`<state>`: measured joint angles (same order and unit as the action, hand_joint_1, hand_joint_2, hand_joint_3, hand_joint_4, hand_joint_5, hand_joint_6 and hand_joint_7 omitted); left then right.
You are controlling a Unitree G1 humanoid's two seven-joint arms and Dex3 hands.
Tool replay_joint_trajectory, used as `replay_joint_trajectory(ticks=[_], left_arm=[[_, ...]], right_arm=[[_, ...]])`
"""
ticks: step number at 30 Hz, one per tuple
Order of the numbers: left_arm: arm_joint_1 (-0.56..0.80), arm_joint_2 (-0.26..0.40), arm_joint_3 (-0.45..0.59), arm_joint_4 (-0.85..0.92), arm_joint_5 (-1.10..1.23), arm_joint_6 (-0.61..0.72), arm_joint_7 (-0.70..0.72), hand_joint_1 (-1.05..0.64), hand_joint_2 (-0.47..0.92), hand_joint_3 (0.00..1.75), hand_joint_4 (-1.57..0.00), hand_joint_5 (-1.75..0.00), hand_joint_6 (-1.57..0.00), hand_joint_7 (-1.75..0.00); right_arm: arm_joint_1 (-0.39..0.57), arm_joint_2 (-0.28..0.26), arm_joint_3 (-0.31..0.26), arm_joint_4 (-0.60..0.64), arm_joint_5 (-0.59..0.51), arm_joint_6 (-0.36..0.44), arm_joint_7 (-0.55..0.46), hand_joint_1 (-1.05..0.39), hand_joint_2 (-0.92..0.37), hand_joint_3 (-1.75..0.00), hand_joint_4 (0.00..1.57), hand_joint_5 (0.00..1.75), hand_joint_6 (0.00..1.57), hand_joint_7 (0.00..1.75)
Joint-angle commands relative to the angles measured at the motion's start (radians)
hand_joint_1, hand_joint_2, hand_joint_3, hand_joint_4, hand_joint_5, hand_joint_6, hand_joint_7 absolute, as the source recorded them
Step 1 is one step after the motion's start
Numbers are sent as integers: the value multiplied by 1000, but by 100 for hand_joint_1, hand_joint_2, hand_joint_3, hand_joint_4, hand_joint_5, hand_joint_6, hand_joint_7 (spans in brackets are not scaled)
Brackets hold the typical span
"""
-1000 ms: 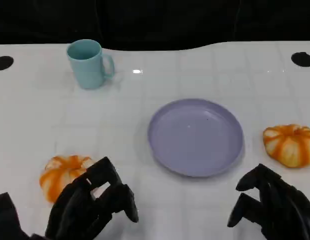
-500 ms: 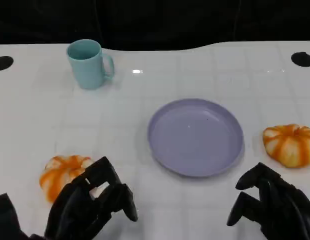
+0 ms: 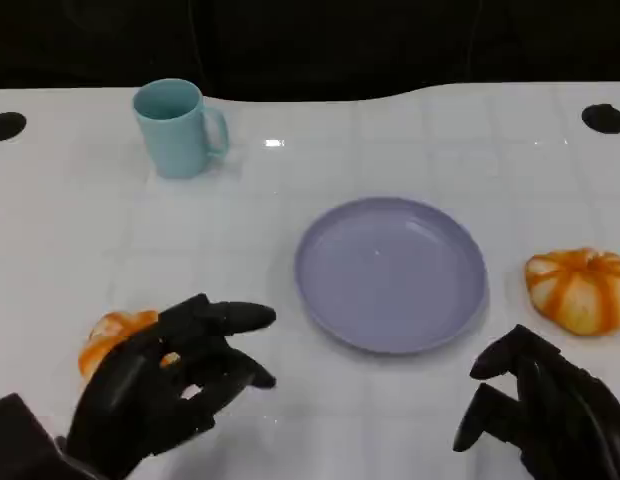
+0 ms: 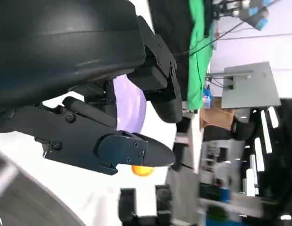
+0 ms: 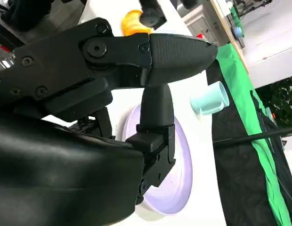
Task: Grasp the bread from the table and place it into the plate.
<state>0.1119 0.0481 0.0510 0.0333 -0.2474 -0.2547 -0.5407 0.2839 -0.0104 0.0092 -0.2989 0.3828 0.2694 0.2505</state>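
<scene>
now we see our left robot hand [image 3: 165, 385], fingers spread and empty, over the orange-and-white pumpkin-shaped bread [image 3: 112, 334], left of the round lilac plate [image 3: 390, 272]; our right robot hand [image 3: 545, 415] hangs open, near the plate.

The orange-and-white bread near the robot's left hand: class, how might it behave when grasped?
The bread looks rounded and ribbed, so it may roll if nudged. It appears glossy, perhaps slippery. The left hand, open above it, should probably wrap it.
</scene>
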Motion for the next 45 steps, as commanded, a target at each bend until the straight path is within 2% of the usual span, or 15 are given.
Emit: replay_joint_trajectory(ticks=[1,3,7,13,18,21,28,35,43,45], left_arm=[[-5,67,-1,-48,91,-25,50,-53,91,17,-34,-98,-53,-28],[-2,105,-5,-93,142,-5,66,-50,92,11,-30,-94,-53,-22],[-16,223,-7,-146,322,-70,93,-45,92,7,-16,-76,-42,-9],[-28,317,-6,-174,509,-136,177,-47,92,2,-10,-61,-37,-3],[-28,407,-2,-273,676,-53,172,-50,92,3,-9,-43,-35,0],[-36,468,-16,-355,790,47,117,-51,92,8,-2,-31,-26,0],[-60,520,-71,-413,956,159,90,-52,89,1,-1,-22,-24,0],[-98,530,-153,-423,1149,255,50,-48,84,0,-2,-19,-24,0],[-156,514,-215,-300,1173,265,93,-44,82,0,-5,-17,-25,0],[-176,512,-230,-257,1166,269,89,-44,83,0,-3,-15,-21,0]], right_arm=[[0,-4,0,-3,-6,-10,-3,-50,-92,-46,63,175,41,168],[0,-4,1,-5,-7,-10,-3,-51,-92,-46,63,175,42,168],[2,-5,1,-12,-6,-1,-8,-51,-92,-45,63,175,41,167],[2,-7,1,-19,-3,11,-15,-51,-92,-45,62,175,41,167],[-4,-9,-1,-14,0,11,-11,-51,-92,-45,62,175,41,167],[-8,-9,-3,-8,-2,8,-11,-50,-92,-46,62,175,40,167],[-10,-6,-5,-2,2,7,-8,-51,-92,-45,61,175,42,167],[-6,-10,-4,-5,3,4,-2,-51,-92,-46,62,175,41,169],[-3,-14,-3,-16,-2,10,-7,-50,-92,-47,61,175,41,168],[-2,-14,-5,-15,1,8,-3,-50,-92,-47,61,175,40,169]])
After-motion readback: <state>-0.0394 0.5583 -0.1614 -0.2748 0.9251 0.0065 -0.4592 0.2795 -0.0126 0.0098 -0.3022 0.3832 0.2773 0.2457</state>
